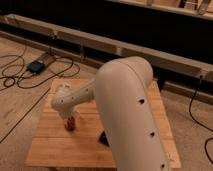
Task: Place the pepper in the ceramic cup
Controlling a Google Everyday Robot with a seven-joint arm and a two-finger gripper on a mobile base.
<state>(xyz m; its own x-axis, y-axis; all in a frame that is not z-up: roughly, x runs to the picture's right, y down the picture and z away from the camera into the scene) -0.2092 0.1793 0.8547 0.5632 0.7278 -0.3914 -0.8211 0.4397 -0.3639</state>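
My big white arm (125, 110) hides the table's (50, 145) middle; only a corner of a black thing (103, 139) peeks out. My gripper (70, 125), left of centre, is blurry, and the pepper (73, 122) there is just a reddish smudge.

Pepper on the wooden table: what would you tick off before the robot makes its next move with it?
1. Gripper at the pepper: ok, it is right at it, over the wooden table.
2. Pepper held: cannot tell.
3. Ceramic cup in sight: not ok, none shows; the arm hides much of the table.
4. Black phone apart from the pepper: ok.
5. Free way to the cup: cannot tell.
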